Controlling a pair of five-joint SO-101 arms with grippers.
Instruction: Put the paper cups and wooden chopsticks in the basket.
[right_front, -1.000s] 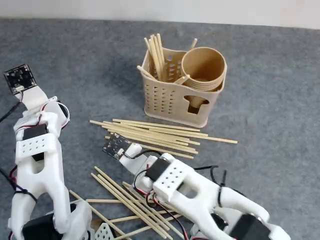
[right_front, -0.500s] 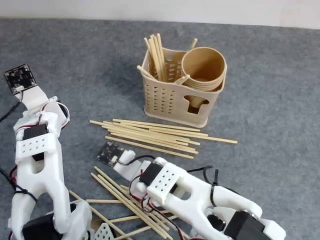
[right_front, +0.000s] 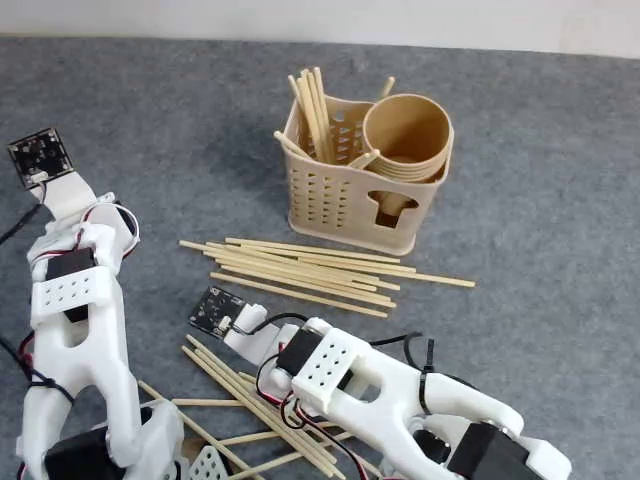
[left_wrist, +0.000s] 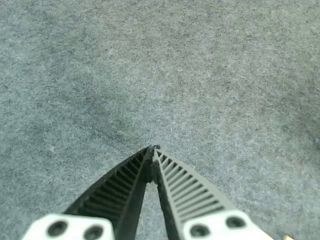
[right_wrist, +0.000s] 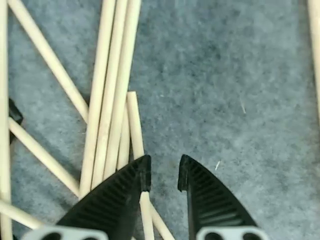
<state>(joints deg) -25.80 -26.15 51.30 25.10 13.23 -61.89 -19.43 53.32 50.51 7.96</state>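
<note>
Now, right hand parted above the loose sticks, left hand pinched shut on nothing.
Down over the near pile of wooden chopsticks (right_wrist: 112, 100), the right hand (right_wrist: 164, 172) hovered with its jaws a little apart, nothing between them, one finger crossing in front of a stick. Off to the side, the left hand (left_wrist: 152, 148) was clenched, tips meeting, above bare grey table (right_front: 550, 250). A second bundle of chopsticks (right_front: 310, 268) lay flat between that pile and the basket (right_front: 350, 205). Inside the basket, the stacked paper cups (right_front: 408, 135) sat in one compartment, with upright chopsticks (right_front: 313, 110) leaning in the other.
</note>
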